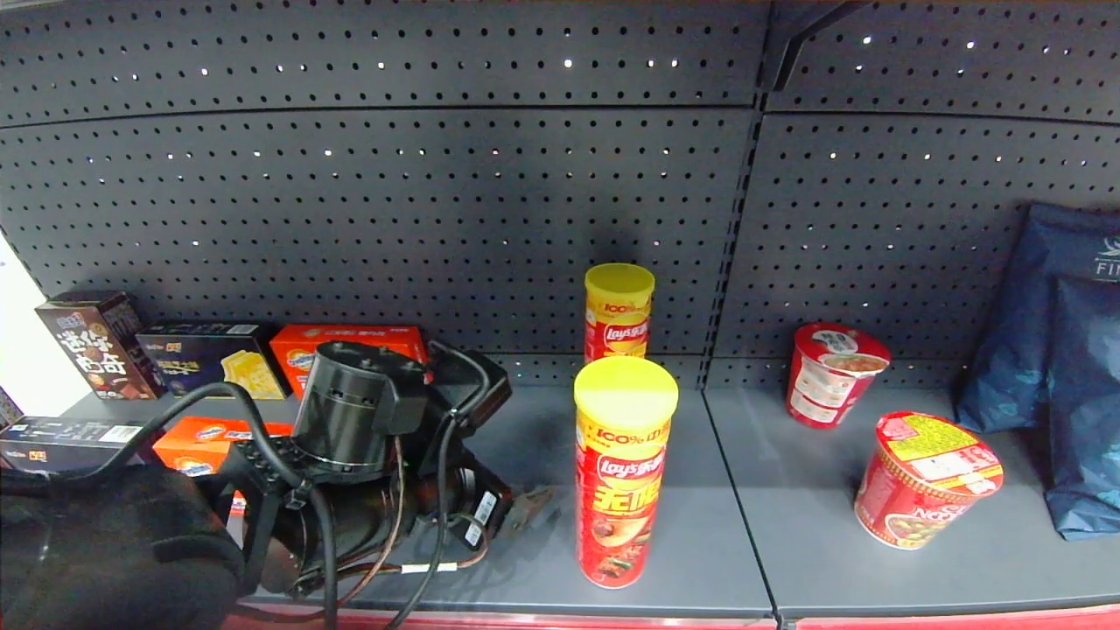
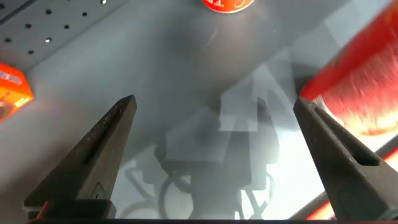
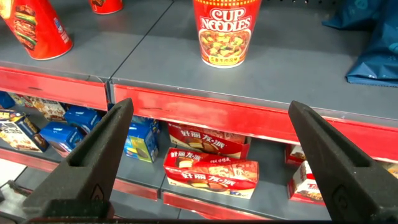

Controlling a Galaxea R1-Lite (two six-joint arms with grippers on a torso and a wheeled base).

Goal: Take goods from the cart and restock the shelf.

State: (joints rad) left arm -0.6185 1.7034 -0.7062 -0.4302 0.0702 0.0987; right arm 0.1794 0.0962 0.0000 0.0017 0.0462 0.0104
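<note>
The left hand (image 2: 214,102) hangs released and empty over the shelf (image 1: 691,490), just beside what is probably the front chip can (image 1: 623,472), which stands upright. The right hand (image 3: 211,106), fingers spread and empty, faces the cup noodles (image 3: 225,31).

Dark pegboard back wall (image 1: 394,219), grey shelf (image 1: 787,525), light glinting through holes (image 1: 567,63)

The front chip can (image 1: 623,472) and rear chip can (image 1: 618,313), red and yellow-lidded, are found upright on the grey shelf (image 1: 787,525).
</note>
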